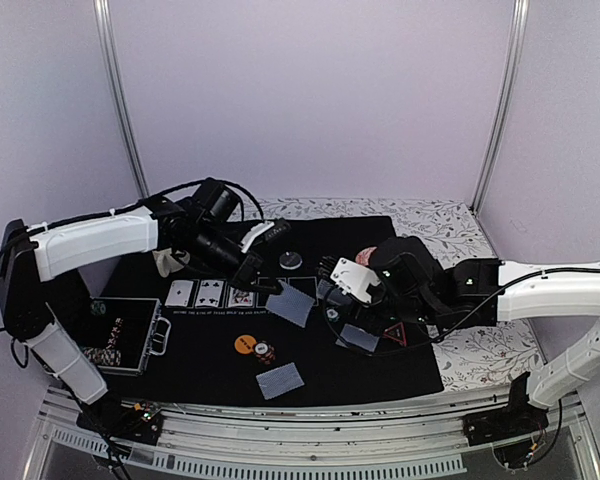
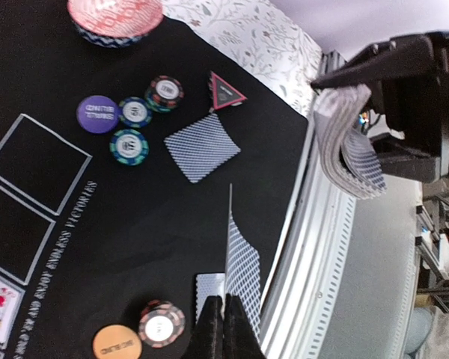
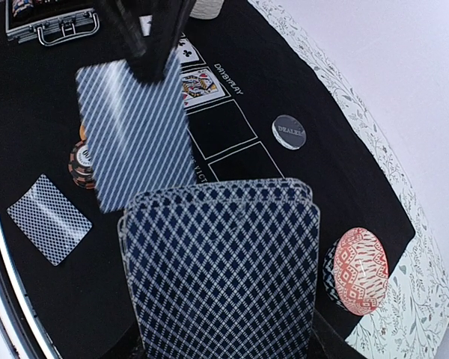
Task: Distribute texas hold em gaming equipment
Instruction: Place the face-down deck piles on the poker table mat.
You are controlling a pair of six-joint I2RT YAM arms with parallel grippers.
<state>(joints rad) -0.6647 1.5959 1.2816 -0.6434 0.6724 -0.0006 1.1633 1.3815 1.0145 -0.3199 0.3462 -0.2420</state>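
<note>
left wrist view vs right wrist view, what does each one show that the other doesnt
Only the left wrist: the triangle marker and the purple disc. Only the right wrist: the dealer disc and the metal case. Both: the red bowl, the lifted card and the deck.

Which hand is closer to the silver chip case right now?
Left. The left hand, pinching one card, is over the middle of the mat, right of the chip case. The right hand, holding the deck, is even farther right.
</note>
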